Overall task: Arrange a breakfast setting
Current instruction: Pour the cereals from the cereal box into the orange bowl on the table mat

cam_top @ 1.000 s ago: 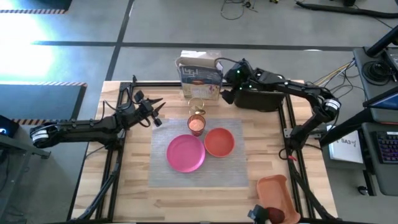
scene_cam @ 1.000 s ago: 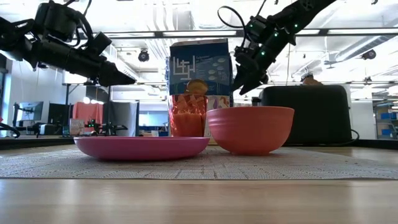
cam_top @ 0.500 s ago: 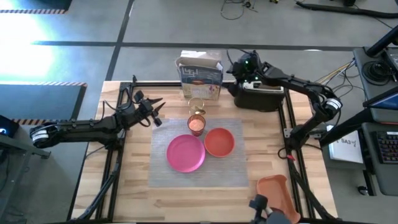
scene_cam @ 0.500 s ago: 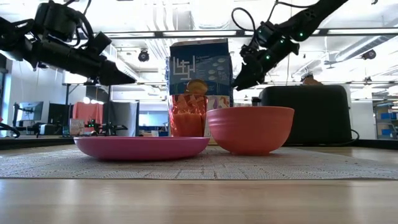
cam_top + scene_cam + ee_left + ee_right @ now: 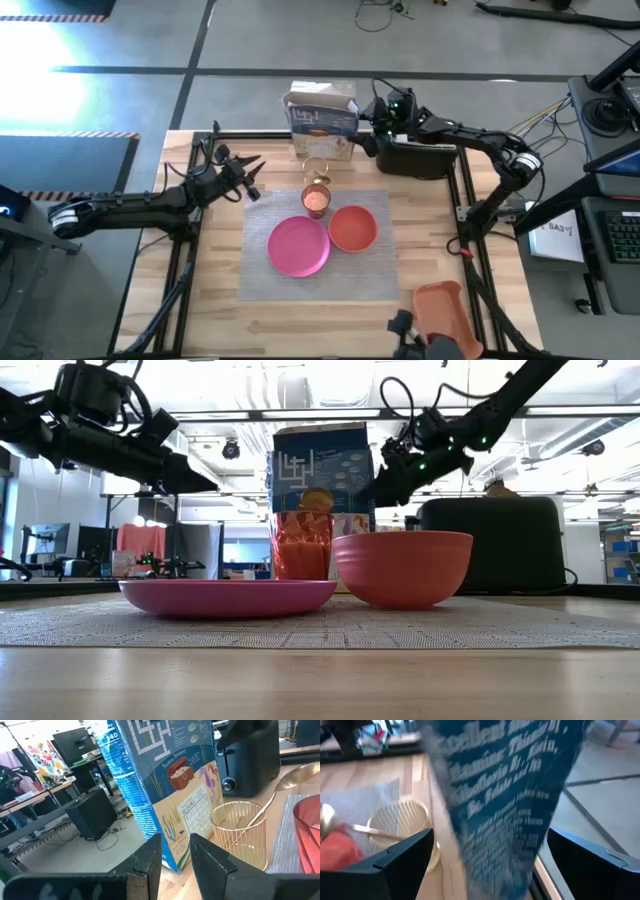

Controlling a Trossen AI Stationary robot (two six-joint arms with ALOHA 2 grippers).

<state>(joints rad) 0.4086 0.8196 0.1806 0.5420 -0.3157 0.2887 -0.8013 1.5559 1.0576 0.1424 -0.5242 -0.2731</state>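
Note:
A grey placemat (image 5: 320, 270) lies mid-table and bears a pink plate (image 5: 298, 246), an orange bowl (image 5: 352, 228) and a small orange cup (image 5: 316, 201). Behind the cup stands a gold wire cup (image 5: 239, 832); a gold spoon (image 5: 289, 776) leans on its rim. My right gripper (image 5: 369, 130) is open beside the right side of a blue cereal box (image 5: 322, 122), pointing at it; in the right wrist view the box (image 5: 510, 805) fills the space ahead between the fingers. Whether it touches, I cannot tell. My left gripper (image 5: 254, 178) hovers left of the wire cup, narrowly open, with nothing between its fingers.
A black toaster (image 5: 422, 157) stands at the far right, just behind my right gripper. An orange tray (image 5: 445, 308) lies at the near right corner. Bare wood shows left of the placemat and along the near edge.
My right gripper has swung from pointing slantwise down in front of the toaster to a flatter slant, and has moved toward the far edge and the cereal box. Its fingers have stayed wide apart.

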